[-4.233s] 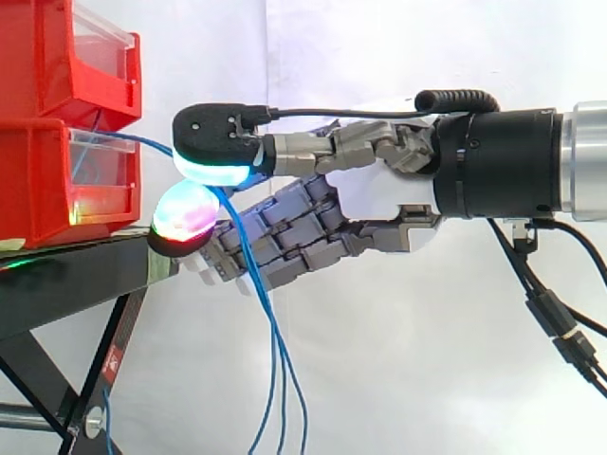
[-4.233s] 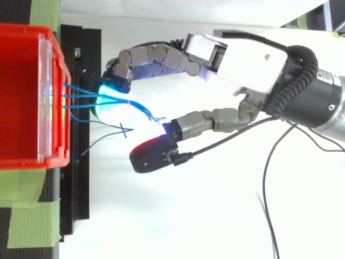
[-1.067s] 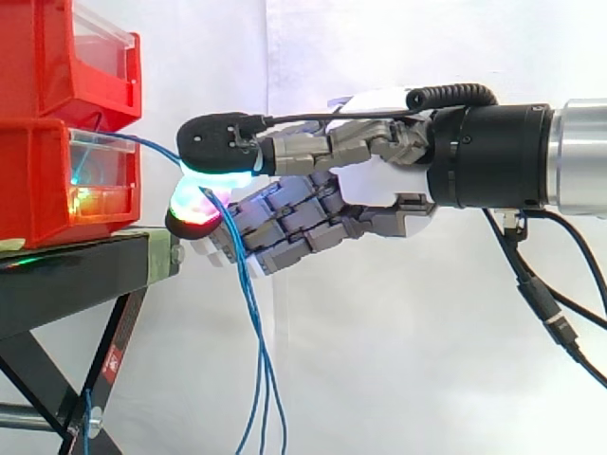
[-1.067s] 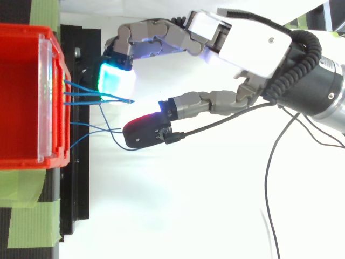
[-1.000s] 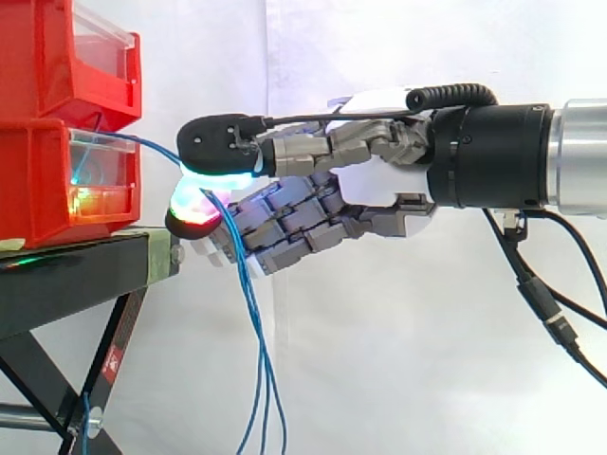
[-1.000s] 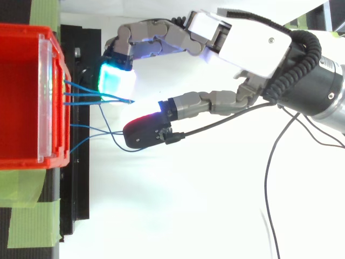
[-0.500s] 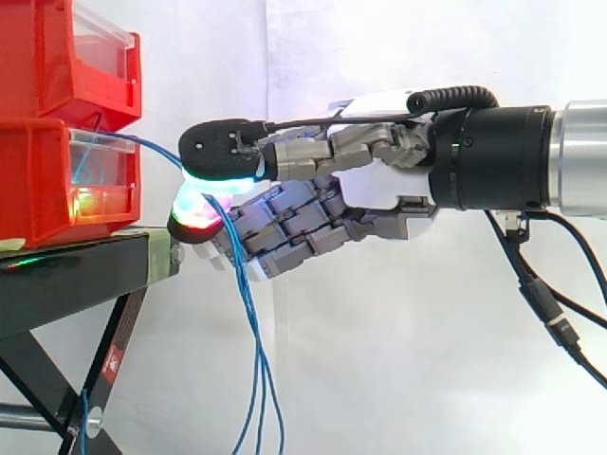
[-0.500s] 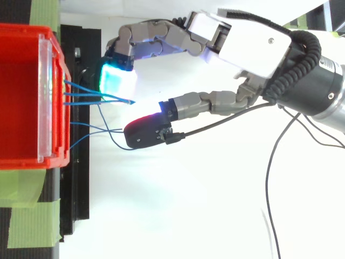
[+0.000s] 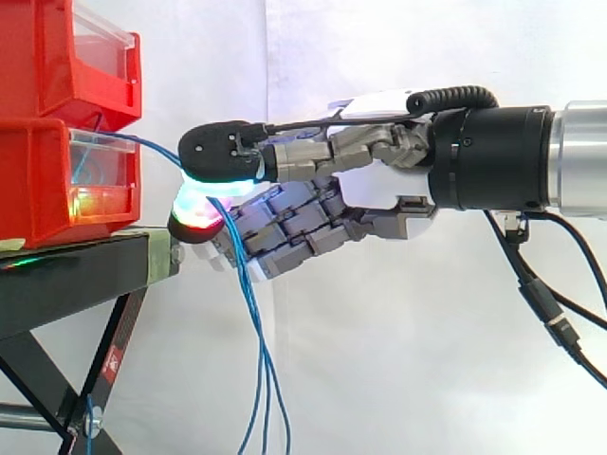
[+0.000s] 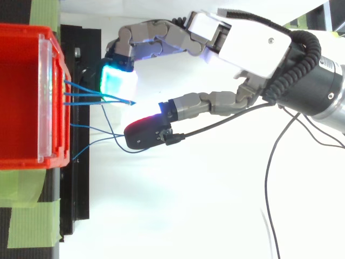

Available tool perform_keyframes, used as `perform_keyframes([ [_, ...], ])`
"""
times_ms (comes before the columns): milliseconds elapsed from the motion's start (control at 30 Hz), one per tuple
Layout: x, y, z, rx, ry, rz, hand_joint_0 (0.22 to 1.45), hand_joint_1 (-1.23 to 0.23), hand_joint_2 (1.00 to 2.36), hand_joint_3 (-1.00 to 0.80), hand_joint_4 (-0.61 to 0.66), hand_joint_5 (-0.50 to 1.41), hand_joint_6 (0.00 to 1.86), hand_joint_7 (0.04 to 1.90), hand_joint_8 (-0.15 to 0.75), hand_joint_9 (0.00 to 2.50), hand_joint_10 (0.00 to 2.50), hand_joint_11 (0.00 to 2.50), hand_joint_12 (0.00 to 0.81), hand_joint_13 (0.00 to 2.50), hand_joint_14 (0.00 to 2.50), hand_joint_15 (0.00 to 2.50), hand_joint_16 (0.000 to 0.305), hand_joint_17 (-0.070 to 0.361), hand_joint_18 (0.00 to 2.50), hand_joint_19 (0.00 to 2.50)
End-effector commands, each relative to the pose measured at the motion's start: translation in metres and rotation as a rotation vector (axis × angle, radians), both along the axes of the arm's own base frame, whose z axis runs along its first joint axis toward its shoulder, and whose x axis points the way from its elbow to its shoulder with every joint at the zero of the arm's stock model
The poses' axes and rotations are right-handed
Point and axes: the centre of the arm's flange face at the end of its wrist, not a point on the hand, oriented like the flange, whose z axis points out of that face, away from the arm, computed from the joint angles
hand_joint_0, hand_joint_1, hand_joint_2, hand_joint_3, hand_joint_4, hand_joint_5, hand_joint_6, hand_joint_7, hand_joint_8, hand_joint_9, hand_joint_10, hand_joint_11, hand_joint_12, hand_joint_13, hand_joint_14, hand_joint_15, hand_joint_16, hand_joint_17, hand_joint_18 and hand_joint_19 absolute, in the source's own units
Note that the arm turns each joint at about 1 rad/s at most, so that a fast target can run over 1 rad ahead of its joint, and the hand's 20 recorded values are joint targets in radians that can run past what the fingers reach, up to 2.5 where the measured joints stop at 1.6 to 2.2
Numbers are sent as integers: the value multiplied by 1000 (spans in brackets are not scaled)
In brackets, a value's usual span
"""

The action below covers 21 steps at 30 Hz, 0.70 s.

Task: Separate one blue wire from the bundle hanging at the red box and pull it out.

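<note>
White curtain [image 9: 379, 360] behind, smooth and plain. Upper left of the side view: two glossy red bins [image 9: 38, 180] stacked on a matt black stand [image 9: 76, 275], each with a clear plastic front. From the lower bin's front, blue wires [image 9: 256, 360], thin and round, run right, then hang slack toward the bottom edge. My hand [image 9: 379, 199] comes in from the right, its grey segmented fingers curled. The thumb pad [image 9: 220, 152], black-backed and glowing cyan, stands apart from a finger pad [image 9: 194, 210] glowing red and green. A blue wire [image 9: 152, 147] hangs between them, just right of the bin.

Top view adds: the bin [image 10: 21, 91] is open-topped and hollow, with green tape [image 10: 27, 221] at lower left. The wires leave the clear front as separate strands. Three meet in a point between my fingers; another loops under the thumb. One finger with a square cyan pad [image 10: 118, 81] stands apart from the thumb, higher in frame. Side view gives the long drop of the wires below my hand.
</note>
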Motion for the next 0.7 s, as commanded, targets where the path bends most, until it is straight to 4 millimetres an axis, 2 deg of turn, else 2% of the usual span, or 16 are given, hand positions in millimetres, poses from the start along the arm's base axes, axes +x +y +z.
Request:
perform_keyframes([
  [0, 1, 0, -4, 1, 4, 0, 598, -782, 1005, -442, 276, -142, 594, 1103, 326, 596, 8, 291, 422, 555, 11, 329, 56, 125, 542, 250],
  [100, 2, 1, -13, 2, 18, 5, 597, -777, 1006, -438, 277, -143, 610, 1076, 330, 602, 9, 296, 422, 562, 11, 331, 55, 125, 553, 255],
  [333, 3, 1, -12, 15, 6, 4, 605, -743, 1008, -415, 276, -148, 670, 995, 333, 619, 9, 309, 423, 575, 11, 334, 54, 122, 572, 269],
  [667, 2, 0, -12, 28, 7, 3, 585, -702, 1008, -413, 275, -145, 635, 1044, 336, 624, 9, 307, 426, 594, 11, 346, 55, 123, 584, 288],
])
